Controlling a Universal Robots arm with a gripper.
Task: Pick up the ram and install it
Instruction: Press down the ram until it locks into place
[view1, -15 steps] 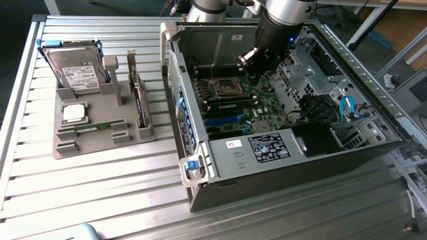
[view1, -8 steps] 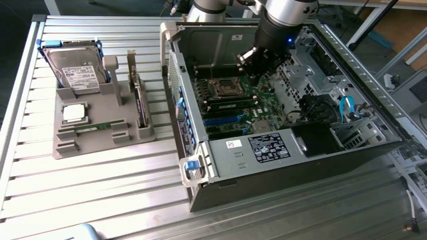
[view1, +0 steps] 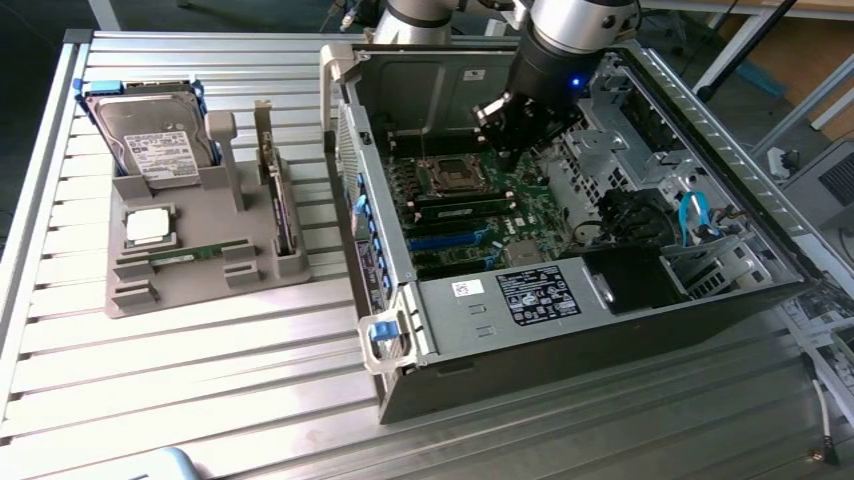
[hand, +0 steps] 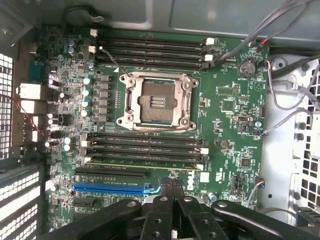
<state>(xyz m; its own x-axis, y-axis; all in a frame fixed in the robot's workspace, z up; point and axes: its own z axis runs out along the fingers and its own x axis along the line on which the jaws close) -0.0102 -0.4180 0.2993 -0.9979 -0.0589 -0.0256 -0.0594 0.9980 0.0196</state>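
Ram (hand: 145, 163) sits in 1 motherboard slot — I judge it installed; my gripper (hand: 172, 200), pinched closed and empty, hovers above; another stick (view1: 198, 254) waits in the tray (view1: 200, 290).

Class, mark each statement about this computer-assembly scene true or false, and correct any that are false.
1. The gripper is inside the open computer case, above the motherboard. True.
2. The processor socket holds a silver chip. False: it is empty, its contacts exposed.
3. One ram stick lies in the grey holder tray outside the case. True.
4. The gripper's fingers are wide open. False: they are shut together.
5. The hard drive sits inside the case. False: it rests at the tray's far end, at the exterior view's left.
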